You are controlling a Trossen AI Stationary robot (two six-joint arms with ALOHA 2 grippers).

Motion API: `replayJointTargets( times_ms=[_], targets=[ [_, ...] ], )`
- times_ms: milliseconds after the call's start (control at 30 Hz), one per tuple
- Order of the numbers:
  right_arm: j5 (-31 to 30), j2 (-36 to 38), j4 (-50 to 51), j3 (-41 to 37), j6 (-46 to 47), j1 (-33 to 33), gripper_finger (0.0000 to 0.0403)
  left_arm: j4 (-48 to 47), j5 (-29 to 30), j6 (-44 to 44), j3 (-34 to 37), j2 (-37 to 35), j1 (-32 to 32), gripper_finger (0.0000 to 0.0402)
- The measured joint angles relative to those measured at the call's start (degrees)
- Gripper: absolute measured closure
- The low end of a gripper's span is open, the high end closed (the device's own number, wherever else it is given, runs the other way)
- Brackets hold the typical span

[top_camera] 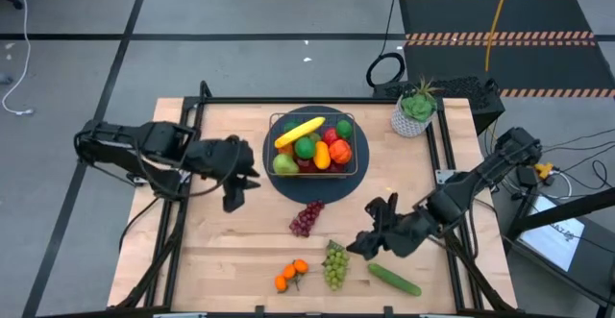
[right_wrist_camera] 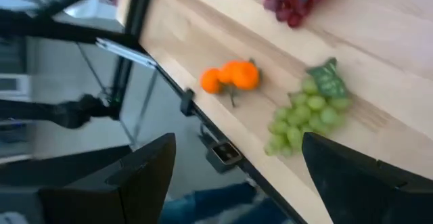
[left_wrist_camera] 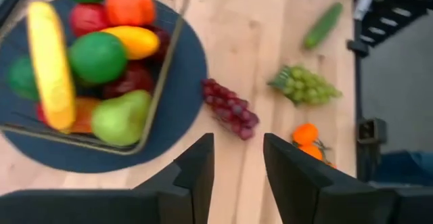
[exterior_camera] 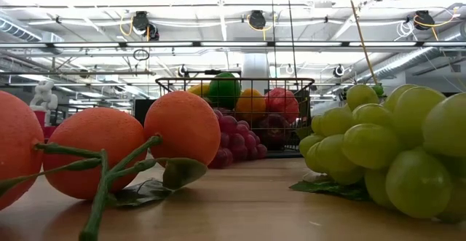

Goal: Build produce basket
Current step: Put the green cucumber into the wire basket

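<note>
From above, the basket (top_camera: 312, 145) sits well filled on the round dark mat (top_camera: 279, 179); your purple grapes (top_camera: 307, 218), green grapes (top_camera: 334, 264), oranges (top_camera: 290, 276) and cucumber (top_camera: 394, 279) lie loose on the table (top_camera: 231, 251). At table level, the grapes look knobbly and light; take a cluster across its middle. Your left gripper (left_wrist_camera: 237, 166) hangs empty, moderately parted, near the mat. Your right gripper (right_wrist_camera: 237, 176) gapes wide, empty, above the green grapes

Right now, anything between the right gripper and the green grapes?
Nothing visible. The right gripper, fingers open, hovers well above the table near the green grapes, with open air between. The cucumber lies off to the other side.
</note>
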State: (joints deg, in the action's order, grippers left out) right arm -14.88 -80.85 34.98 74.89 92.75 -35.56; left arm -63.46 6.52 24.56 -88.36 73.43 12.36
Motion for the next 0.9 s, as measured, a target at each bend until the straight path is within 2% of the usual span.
replayJointTargets(
  times_ms=[167, 467, 600, 900],
  targets=[
    [2.2, -3.1, 4.6, 5.0, 3.5, -2.7, 0.009, 0.1, 2.1, 2.5, 0.0, 0.1, 3.8, 0.0279],
    [5.8, -4.1, 8.2, 5.4, 7.0, -8.1, 0.009, 0.2, 4.5, 8.9, 0.0, 0.5, 6.9, 0.0279],
    [6.2, -4.2, 10.7, 5.4, 2.4, -9.5, 0.009, 0.2, 7.1, 12.8, 0.0, 0.4, 7.6, 0.0279],
    [7.2, -5.5, 16.9, 5.3, -7.3, -16.2, 0.009, 0.5, 7.1, 18.9, 0.0, 1.6, 9.3, 0.0279]
  ],
)
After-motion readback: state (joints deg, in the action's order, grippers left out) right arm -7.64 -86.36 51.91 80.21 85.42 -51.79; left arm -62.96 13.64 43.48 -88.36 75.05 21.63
